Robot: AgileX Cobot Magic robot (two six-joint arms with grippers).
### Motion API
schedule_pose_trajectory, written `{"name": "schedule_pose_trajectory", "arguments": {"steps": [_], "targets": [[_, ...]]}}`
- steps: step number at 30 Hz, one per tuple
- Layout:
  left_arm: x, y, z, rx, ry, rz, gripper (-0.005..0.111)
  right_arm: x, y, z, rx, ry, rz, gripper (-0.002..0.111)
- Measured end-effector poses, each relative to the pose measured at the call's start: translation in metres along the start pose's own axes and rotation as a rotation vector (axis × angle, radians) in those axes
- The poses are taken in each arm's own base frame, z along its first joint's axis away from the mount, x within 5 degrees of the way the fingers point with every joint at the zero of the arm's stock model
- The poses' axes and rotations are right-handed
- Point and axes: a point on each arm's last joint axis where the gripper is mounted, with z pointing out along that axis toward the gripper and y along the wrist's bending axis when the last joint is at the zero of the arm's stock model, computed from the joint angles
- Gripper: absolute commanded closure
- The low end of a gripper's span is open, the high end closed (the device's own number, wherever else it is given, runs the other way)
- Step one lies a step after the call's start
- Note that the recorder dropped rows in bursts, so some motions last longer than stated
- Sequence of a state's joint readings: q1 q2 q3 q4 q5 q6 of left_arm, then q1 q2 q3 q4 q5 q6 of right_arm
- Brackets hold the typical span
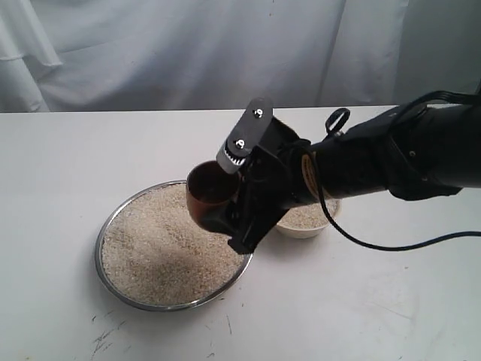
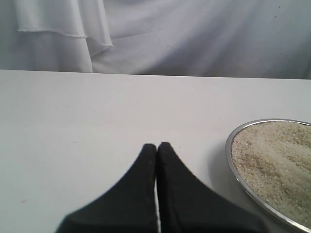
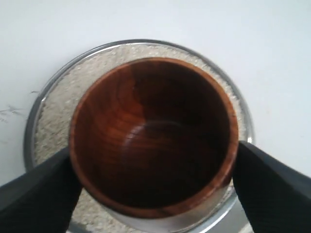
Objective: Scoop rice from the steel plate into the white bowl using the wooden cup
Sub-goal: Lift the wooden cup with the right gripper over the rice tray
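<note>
Right gripper (image 3: 154, 187) clamps the cup (image 1: 208, 189), tilted above rice (image 1: 158, 252) on the plate (image 1: 98, 252), bowl (image 1: 301, 231) just beside; left gripper (image 2: 156, 145) pressed closed, holding nothing.

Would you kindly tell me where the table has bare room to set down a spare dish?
Free: the table behind the plate up to the curtain, left of the plate, and in front of the cable. Crowded: plate to bowl, where the arm holds the cup.
</note>
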State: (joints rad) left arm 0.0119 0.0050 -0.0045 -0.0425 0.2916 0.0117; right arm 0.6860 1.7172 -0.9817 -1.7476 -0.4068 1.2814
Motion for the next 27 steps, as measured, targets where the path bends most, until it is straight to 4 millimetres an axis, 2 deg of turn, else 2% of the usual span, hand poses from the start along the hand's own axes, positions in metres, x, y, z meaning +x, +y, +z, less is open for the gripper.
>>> {"name": "schedule_pose_trajectory", "arguments": {"steps": [4,13,22,27], "targets": [[0.0,0.0,0.0,0.0,0.0,0.0,0.107,-0.013,-0.014,0.003,0.057,-0.025,-0.014,0.108],[0.0,0.0,0.0,0.0,0.0,0.0,0.107,-0.033,-0.03,0.004,0.136,-0.065,-0.035,0.108],[0.0,0.0,0.0,0.0,0.0,0.0,0.107,-0.035,-0.032,0.004,0.14,-0.073,0.007,0.108],[0.0,0.0,0.0,0.0,0.0,0.0,0.107,-0.035,-0.025,0.005,0.051,-0.093,0.075,0.108]]}}
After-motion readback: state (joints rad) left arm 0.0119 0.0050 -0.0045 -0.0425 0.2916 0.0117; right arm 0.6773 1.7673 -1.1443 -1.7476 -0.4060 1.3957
